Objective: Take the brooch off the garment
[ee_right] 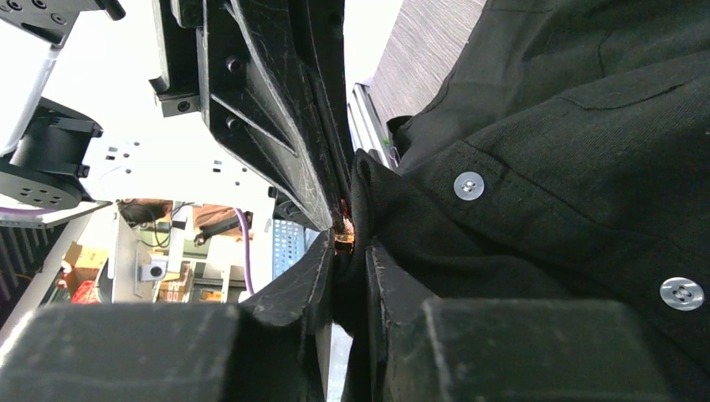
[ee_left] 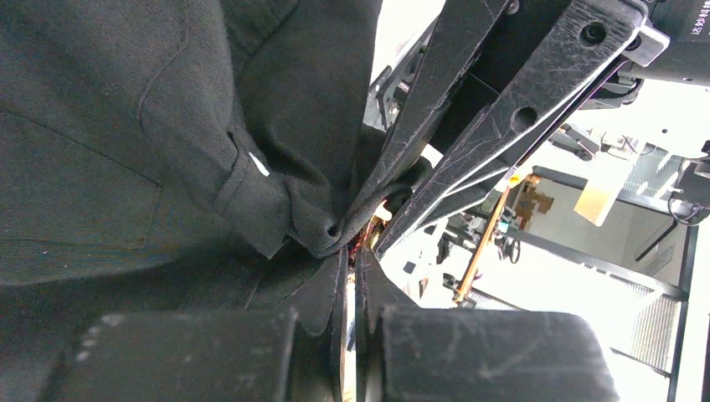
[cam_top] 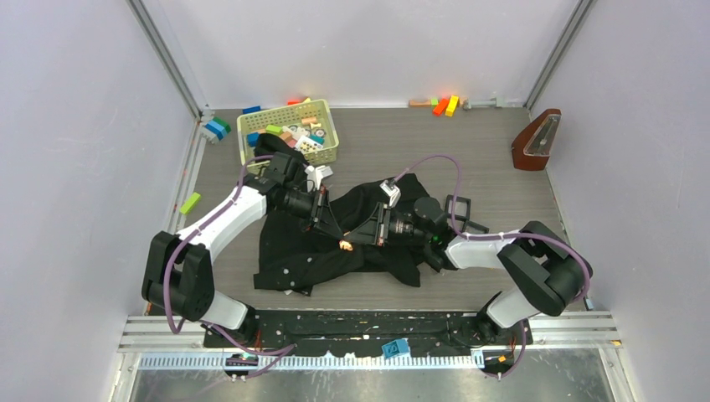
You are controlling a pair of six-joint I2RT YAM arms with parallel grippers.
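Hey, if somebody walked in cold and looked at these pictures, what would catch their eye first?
First, the left gripper and the right gripper meeting tip to tip at mid-table over the crumpled black garment, with the tiny orange brooch showing right at their tips. Next, the yellow basket of bright toy blocks at the back left, the most colourful patch on the table.

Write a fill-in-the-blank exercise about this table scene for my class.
The yellow mesh basket holds colourful toy ___. The brown metronome stands at the ___ side of the wooden table. ___ robot arms reach onto the large black cloth garment, where a tiny orange-red brooch sits. Missing words: blocks; right; Two.
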